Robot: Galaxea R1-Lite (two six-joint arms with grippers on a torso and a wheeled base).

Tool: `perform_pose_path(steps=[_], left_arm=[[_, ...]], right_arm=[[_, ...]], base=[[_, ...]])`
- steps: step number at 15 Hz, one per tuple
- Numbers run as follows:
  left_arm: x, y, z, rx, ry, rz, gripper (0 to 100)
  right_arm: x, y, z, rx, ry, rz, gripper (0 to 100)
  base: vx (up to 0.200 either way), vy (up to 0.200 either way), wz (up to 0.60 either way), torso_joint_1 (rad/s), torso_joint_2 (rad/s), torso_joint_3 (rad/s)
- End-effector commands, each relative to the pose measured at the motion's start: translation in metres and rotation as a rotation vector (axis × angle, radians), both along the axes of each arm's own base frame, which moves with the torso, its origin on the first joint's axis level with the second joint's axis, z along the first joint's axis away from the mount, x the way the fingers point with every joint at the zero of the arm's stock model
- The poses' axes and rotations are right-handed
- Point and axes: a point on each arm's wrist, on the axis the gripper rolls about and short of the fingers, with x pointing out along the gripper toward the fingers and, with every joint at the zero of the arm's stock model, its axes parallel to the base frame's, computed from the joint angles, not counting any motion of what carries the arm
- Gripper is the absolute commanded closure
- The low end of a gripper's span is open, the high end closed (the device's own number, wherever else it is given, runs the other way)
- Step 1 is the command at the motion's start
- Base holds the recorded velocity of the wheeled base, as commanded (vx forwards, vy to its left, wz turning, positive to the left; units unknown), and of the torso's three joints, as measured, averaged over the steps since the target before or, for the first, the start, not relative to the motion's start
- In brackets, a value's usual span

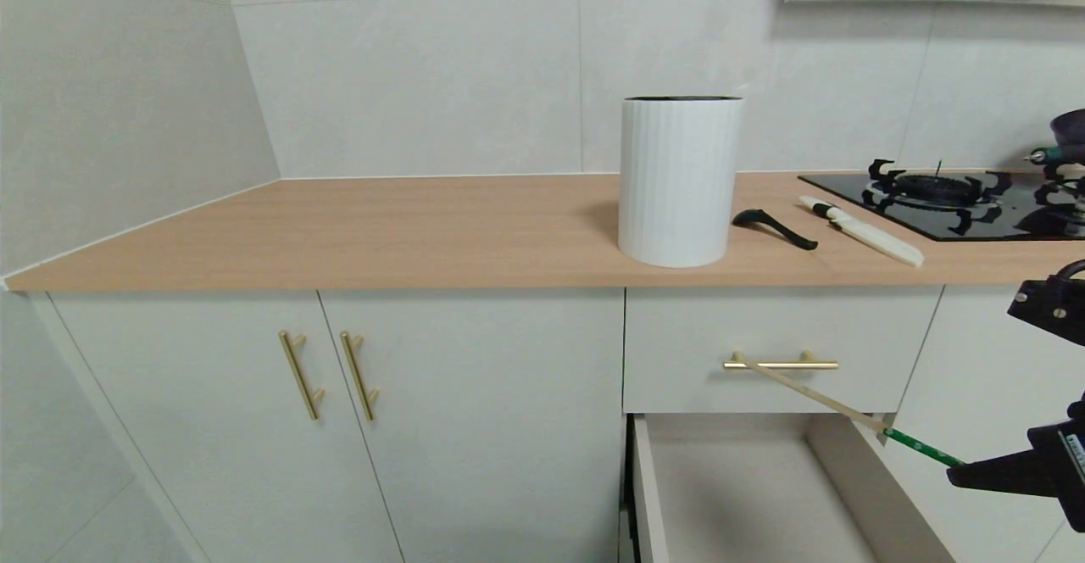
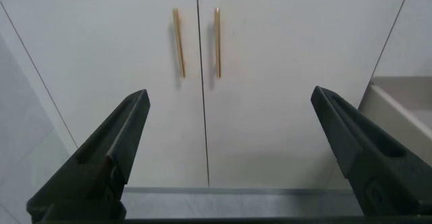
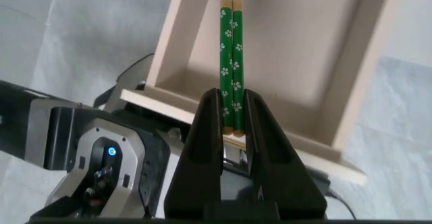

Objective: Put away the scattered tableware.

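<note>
A: State of the hands?

B: We log the right hand (image 1: 956,471) closed tight on a pair of chopsticks (image 1: 814,398). It pinches them at their green end, the two sticks lying side by side. The left hand (image 2: 229,96) is spread wide and holds nothing. It faces the cupboard doors (image 2: 270,82) beside the open drawer (image 1: 729,495).

A: Where are the chopsticks relative to that drawer?

B: Above it, slanting up from the hand. In the head view their bare tips cross the brass handle (image 1: 780,365) of the shut drawer front directly above. We cannot tell whether they touch it.

A: Handling notes?

B: We judge them light, thin and stiff, likely bamboo. The tips are plain pale wood and the grip end has a green flower-printed coat. The coat looks smooth, so the pair may slip or scissor apart if the hold loosens. Held this near the end, they have a long free length that will swing with small wrist moves. We would prefer a hold nearer the middle.

A: Other tableware?

B: On the wood-grain desk (image 1: 381,232) above the drawer we see a black spoon (image 1: 776,228) and a white knife (image 1: 860,231). Both are slim and rigid, and they lie by a tall white ribbed canister (image 1: 681,181). We would take each by its handle.
</note>
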Motion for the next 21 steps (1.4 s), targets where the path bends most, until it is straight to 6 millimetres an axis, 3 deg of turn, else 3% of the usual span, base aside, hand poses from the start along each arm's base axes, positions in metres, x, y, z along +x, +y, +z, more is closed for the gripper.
perform_pose_path(steps=[1, 8, 11, 14, 17, 21], left_arm=[[0.000, 0.000, 0.000, 0.000, 0.000, 0.000, 0], [0.000, 0.000, 0.000, 0.000, 0.000, 0.000, 0], [0.000, 0.000, 0.000, 0.000, 0.000, 0.000, 0], [0.000, 0.000, 0.000, 0.000, 0.000, 0.002, 0], [0.000, 0.000, 0.000, 0.000, 0.000, 0.000, 0], [0.000, 0.000, 0.000, 0.000, 0.000, 0.000, 0]], right_arm=[[0.005, 0.002, -0.006, -0.008, 0.021, 0.003, 100], [0.018, 0.008, -0.021, -0.023, 0.061, 0.003, 100], [0.038, 0.017, -0.043, -0.051, 0.136, 0.010, 100], [0.093, 0.042, -0.108, -0.114, 0.289, 0.009, 100], [0.132, 0.058, -0.158, -0.135, 0.298, -0.018, 100], [0.163, 0.077, -0.198, -0.200, 0.337, -0.093, 100]], base=[[0.000, 0.000, 0.00, -0.134, 0.45, 0.305], [0.000, 0.000, 0.00, -0.032, 0.17, 0.115], [0.000, 0.000, 0.00, -0.075, 0.09, 0.091], [0.000, 0.000, 0.00, -0.028, 0.05, 0.026], [0.000, 0.000, 0.00, 0.000, 0.00, 0.000], [0.000, 0.000, 0.00, 0.000, 0.00, 0.000]])
